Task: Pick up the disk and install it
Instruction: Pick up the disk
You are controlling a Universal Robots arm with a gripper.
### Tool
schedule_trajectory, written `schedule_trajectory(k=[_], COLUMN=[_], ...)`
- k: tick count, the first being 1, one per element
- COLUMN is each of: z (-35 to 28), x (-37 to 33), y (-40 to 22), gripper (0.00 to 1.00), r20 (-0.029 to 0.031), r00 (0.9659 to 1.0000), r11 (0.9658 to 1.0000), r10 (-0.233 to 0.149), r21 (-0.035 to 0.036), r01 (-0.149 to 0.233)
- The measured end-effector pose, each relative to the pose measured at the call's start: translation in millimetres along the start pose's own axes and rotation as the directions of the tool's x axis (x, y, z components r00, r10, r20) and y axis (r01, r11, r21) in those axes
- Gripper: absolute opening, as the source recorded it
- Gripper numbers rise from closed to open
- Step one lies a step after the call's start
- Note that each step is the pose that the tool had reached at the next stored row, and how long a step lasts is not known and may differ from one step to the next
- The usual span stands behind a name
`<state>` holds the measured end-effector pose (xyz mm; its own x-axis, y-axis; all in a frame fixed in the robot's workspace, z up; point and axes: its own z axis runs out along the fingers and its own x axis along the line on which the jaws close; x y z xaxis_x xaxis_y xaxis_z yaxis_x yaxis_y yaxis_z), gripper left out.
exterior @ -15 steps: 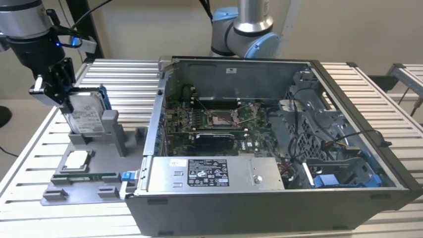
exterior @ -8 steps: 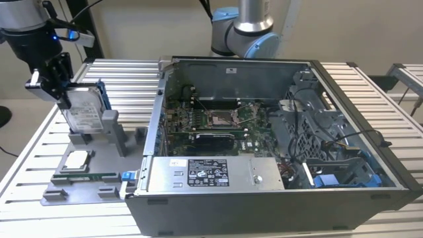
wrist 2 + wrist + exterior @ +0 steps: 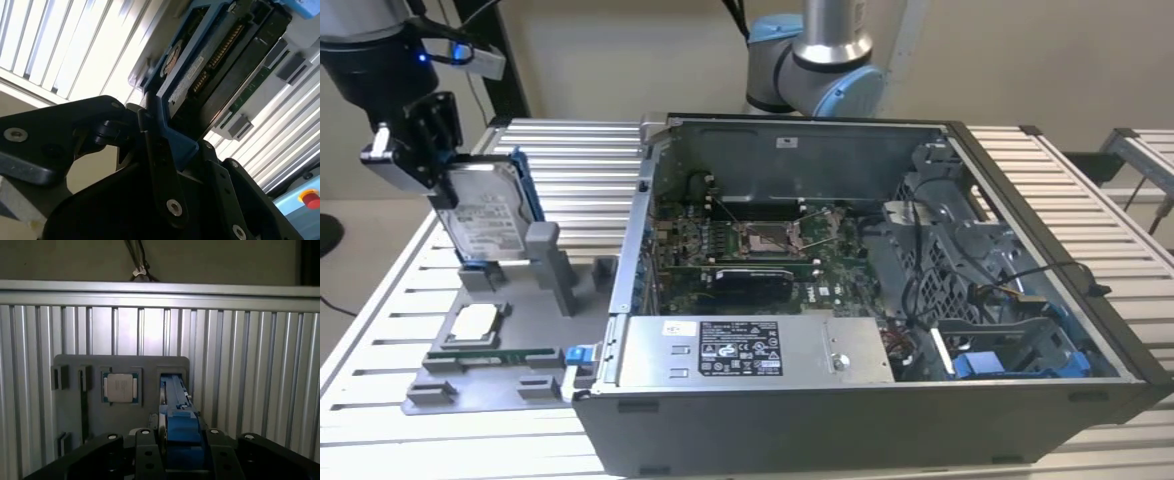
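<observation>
Exterior view: pincer [image 3: 443, 178] clamped on upright disk [image 3: 490, 222] at grey holder [image 3: 520, 345], beside open case [image 3: 854, 425]. Probably best lifted straight, grip firm, blue frame [image 3: 522, 195] kept clear of holder posts [image 3: 550, 265].

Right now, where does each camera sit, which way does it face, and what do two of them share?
Exterior view: off the arm, above the table, looking down into the computer case; shows an arm joint and the gripper holding the disk upright.
First wrist view: on the wrist, looking down past the gripper at the grey fixture and chip.
Second wrist view: on the wrist, looking along the fingers at the disk.
Shared: both wrist views show the gripper clamping the blue-framed disk.
</observation>
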<state>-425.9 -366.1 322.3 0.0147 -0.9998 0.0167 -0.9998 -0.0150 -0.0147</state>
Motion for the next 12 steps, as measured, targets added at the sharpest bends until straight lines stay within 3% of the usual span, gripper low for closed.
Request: schedule_trajectory(k=[5,12], z=[-14.9,-46.7], x=[0.2,0.8], y=[-0.2,-0.7], gripper=[0.0,0.0], r20=[-0.0001,0.0], r00=[1.0,1.0], r11=[1.0,1.0], r10=[0.001,0.001], r21=[-0.0001,-0.0001], r01=[-0.001,-0.001])
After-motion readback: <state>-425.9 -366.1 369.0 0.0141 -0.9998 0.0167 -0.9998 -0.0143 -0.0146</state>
